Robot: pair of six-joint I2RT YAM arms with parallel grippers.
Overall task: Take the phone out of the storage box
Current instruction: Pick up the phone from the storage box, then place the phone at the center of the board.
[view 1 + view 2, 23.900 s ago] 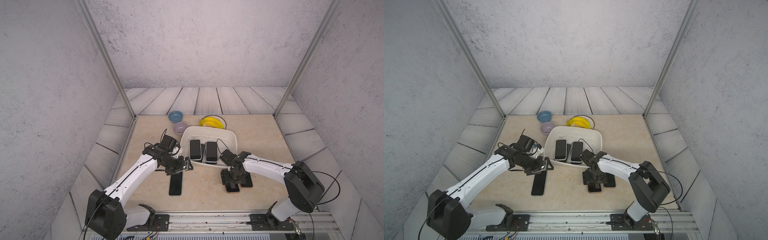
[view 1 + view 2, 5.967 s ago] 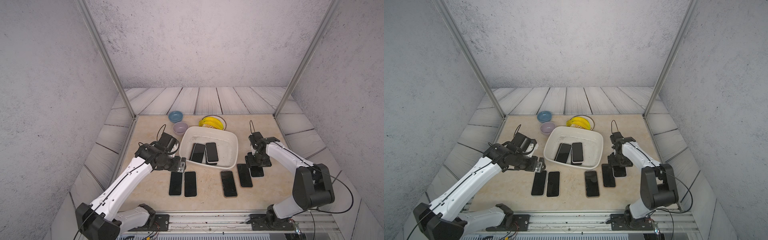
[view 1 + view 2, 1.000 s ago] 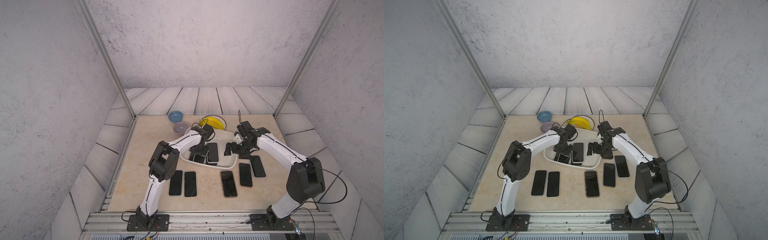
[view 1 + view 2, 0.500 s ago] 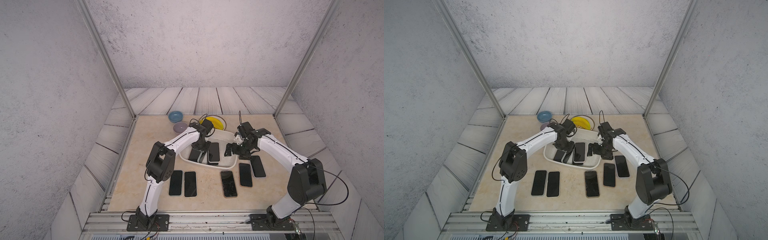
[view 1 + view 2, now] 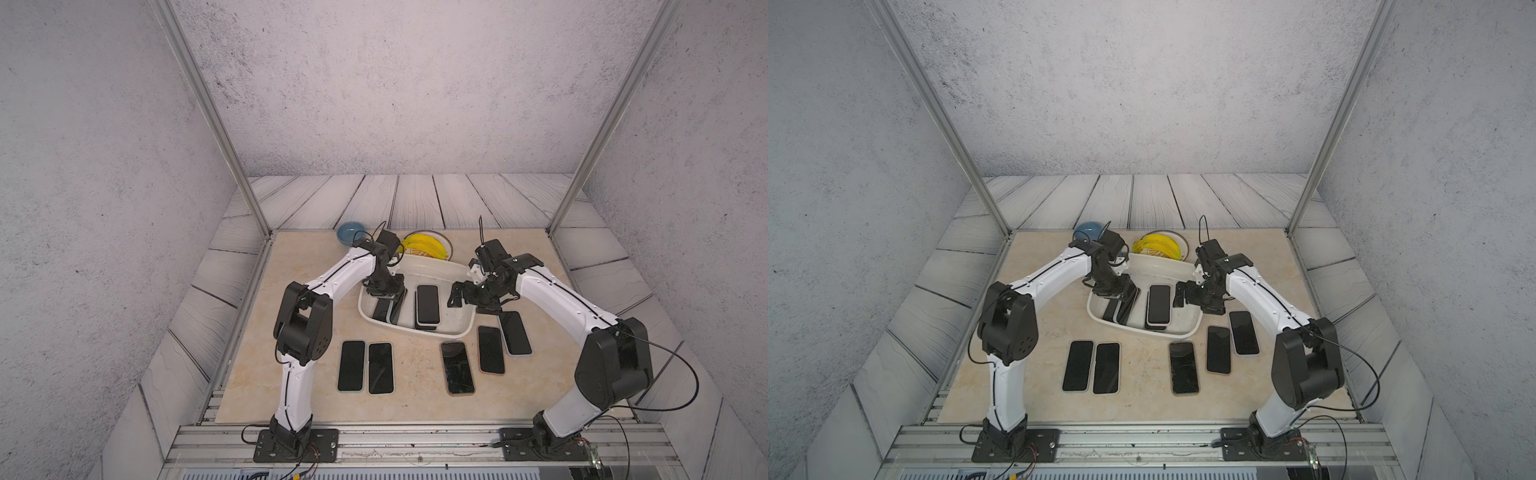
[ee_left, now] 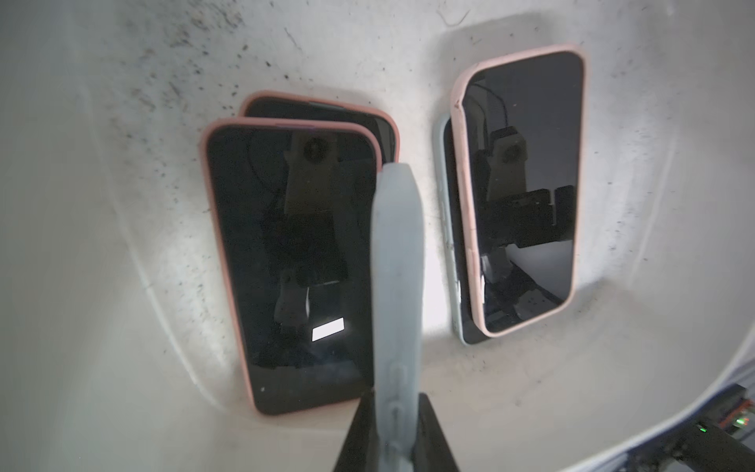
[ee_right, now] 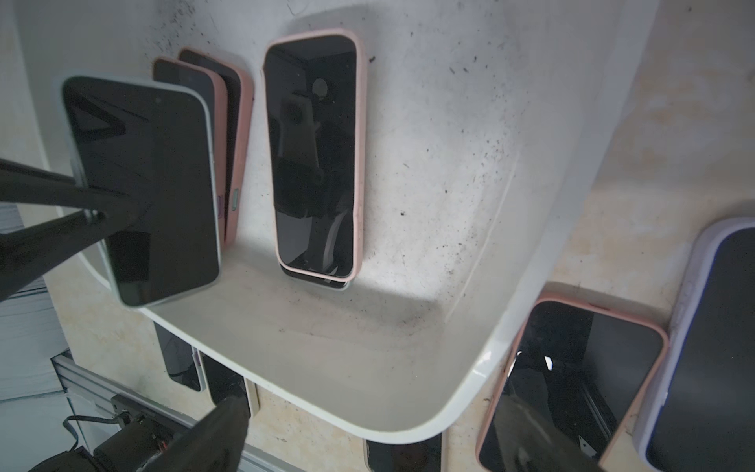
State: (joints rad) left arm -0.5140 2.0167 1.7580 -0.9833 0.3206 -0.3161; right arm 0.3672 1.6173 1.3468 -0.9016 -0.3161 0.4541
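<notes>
We count 5 phones [image 5: 351, 365] on the table [image 5: 415, 399], 4 stacked in the storage box [image 5: 446, 272]. The left gripper [image 5: 384, 294] pinches a pale-cased phone [image 7: 151, 192] over it: left wrist sees its edge, right wrist its screen; the right gripper [image 5: 459, 296] is open, empty.

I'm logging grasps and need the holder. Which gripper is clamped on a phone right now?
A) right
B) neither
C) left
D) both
C: the left gripper is shut on a pale-cased phone, held on edge over the storage box; the right gripper stands open and empty.

Scuffed plastic storage box [image 5: 451, 322], glossy phone [image 7: 143, 122]
</notes>
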